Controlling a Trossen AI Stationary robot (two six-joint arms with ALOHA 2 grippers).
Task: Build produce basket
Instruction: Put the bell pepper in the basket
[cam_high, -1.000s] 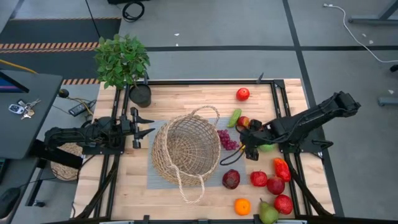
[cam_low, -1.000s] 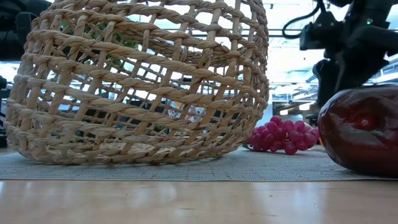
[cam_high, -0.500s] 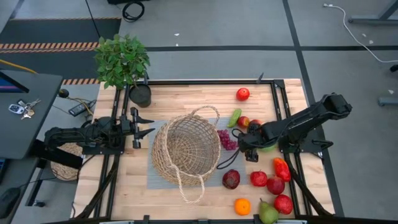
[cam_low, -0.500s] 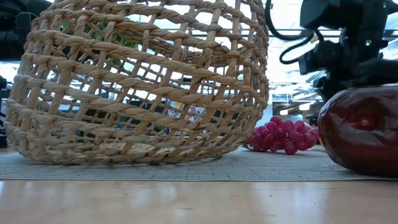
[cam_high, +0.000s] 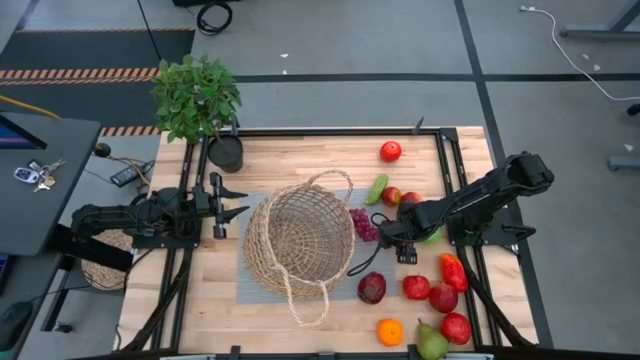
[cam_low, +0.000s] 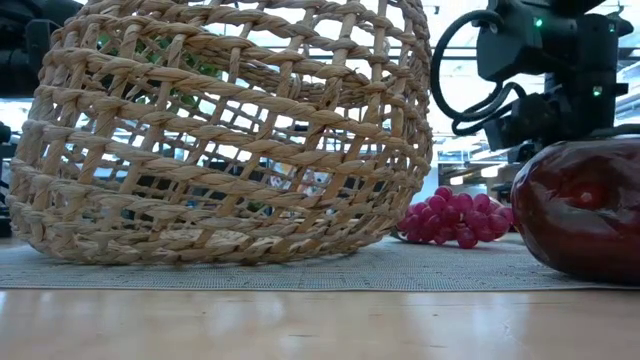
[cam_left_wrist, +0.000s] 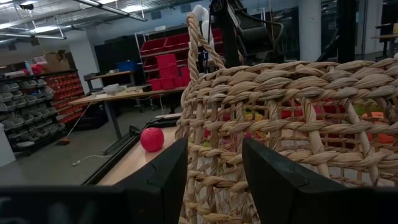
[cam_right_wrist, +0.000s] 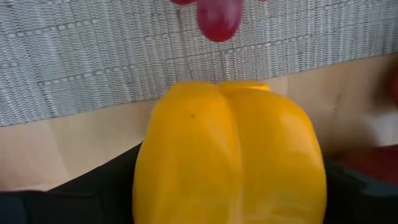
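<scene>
Produce lies mostly to the right of the large round open-weave tan wicker basket (cam_high: 298, 243), which sits on a grey woven mat (cam_high: 243, 285) in the middle of the pale wooden table (cam_high: 300, 160), its two thin loop handles pointing toward the table's far and near edges. Beside its right rim rests a bunch of purple-red grapes (cam_high: 364, 224), and the right gripper (cam_high: 386, 232) is down just beside them — its wrist camera is filled by a glossy yellow bell pepper (cam_right_wrist: 229, 155) sitting between the two dark fingers, which stand wide on either side of it; whether they press on the pepper cannot be told. A dark red plum (cam_high: 371, 288) lies near the basket's lower right, with red apples (cam_high: 443, 298), an orange (cam_high: 390, 332) and a green pear (cam_high: 431, 344) clustered toward the table's near right corner; a lone red apple (cam_high: 390, 151) sits at the far side. Left of the basket, the left gripper (cam_high: 235, 200) waits with its fingers apart, facing the wicker wall.
</scene>
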